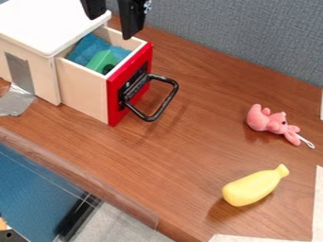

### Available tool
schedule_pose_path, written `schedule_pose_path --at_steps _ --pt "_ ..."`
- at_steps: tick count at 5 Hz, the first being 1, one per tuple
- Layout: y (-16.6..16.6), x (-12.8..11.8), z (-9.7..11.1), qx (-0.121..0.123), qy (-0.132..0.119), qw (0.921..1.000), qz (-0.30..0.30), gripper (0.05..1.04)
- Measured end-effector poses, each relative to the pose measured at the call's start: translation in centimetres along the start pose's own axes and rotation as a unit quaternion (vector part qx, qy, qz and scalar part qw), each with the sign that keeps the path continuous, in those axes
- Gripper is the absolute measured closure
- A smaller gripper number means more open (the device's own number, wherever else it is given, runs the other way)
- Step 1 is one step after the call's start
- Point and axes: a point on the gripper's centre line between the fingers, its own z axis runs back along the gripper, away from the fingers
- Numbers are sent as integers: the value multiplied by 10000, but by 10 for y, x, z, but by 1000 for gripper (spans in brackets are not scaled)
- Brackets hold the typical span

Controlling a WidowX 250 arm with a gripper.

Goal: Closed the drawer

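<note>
At 11 o'clock, the gripper [114, 14] is held with 2 fingers apart, near the open red-fronted drawer [85, 88].

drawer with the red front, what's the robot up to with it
The robot's claw hangs open by the drawer, gripping nothing. The drawer is pulled out, not yet closed, with a green object inside. A pink plush toy and yellow toy lie off to the side.
</note>
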Motion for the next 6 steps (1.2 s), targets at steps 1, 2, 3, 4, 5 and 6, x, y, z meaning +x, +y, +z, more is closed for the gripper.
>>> schedule_pose_path --at_steps 1,2,3,4,5,6 --pt "0 -1 -7 -31 95 9999 -18 83" --pt "-9 10 -25 181 -69 9903 -1372 83" --pt "-17 16 -40 94 -45 9633 -2683 83" --pt "-22 25 -54 -111 -143 9205 -3904 83" --pt "-32 31 -71 -412 -335 8681 -4935 83" --pt "-46 41 -84 -757 -618 8079 -5812 83"
